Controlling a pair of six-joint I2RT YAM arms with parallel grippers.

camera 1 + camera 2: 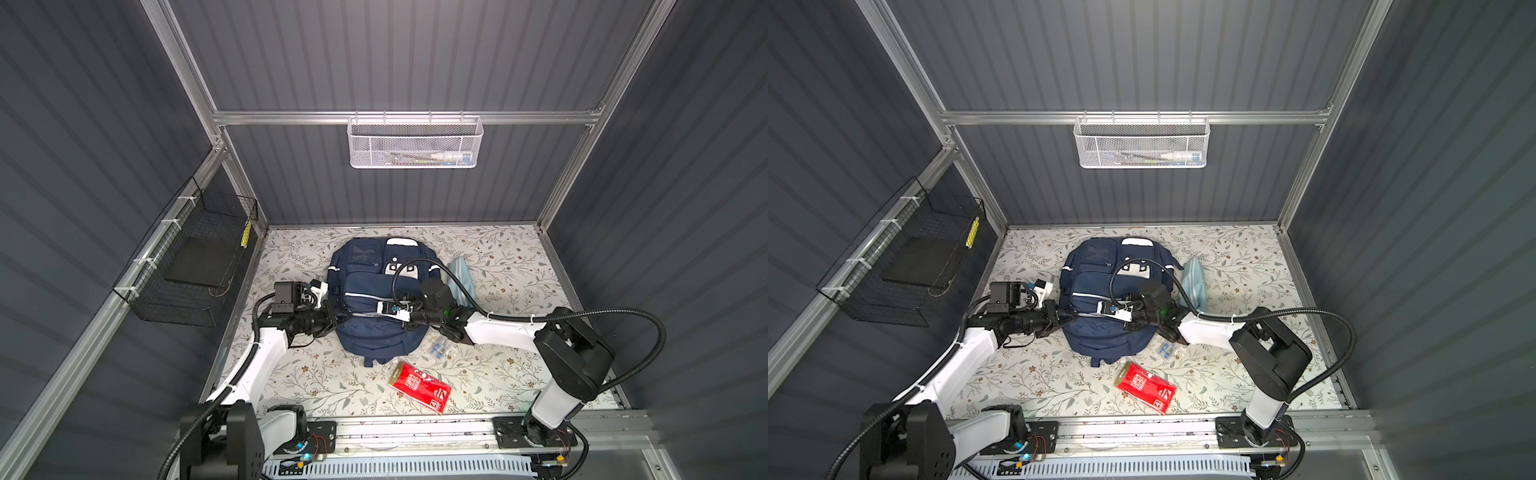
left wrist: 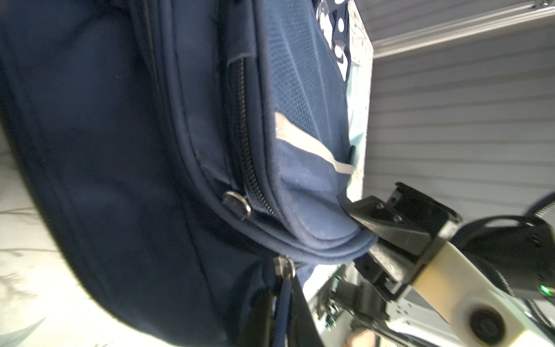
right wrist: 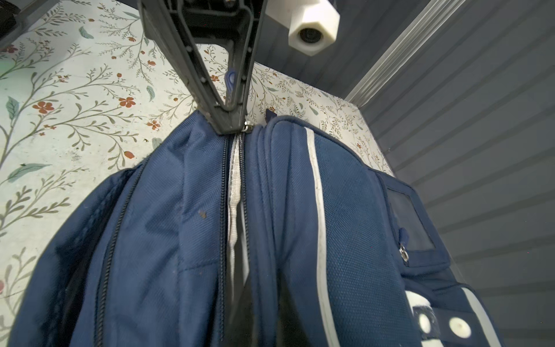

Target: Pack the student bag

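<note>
The navy student bag [image 1: 374,291] [image 1: 1100,286] lies flat in the middle of the floral table. My left gripper [image 1: 338,318] [image 3: 229,127] is at the bag's left side, shut on the blue cord pull of a zip slider [image 2: 283,267]. That zip [image 3: 237,186] stands open in a narrow slit with pale lining showing. My right gripper [image 1: 374,312] [image 2: 362,237] reaches across the top of the bag and is shut on the fabric edge of the pocket beside the slit. In the right wrist view its dark fingers [image 3: 240,315] pinch a fold of blue cloth.
A red packet [image 1: 419,386] and a clear packet of small blue items [image 1: 442,347] lie near the bag's front. A light-blue pouch [image 1: 461,274] lies at its right. A white mesh basket [image 1: 415,143] hangs on the back wall, a black wire basket [image 1: 195,266] on the left wall.
</note>
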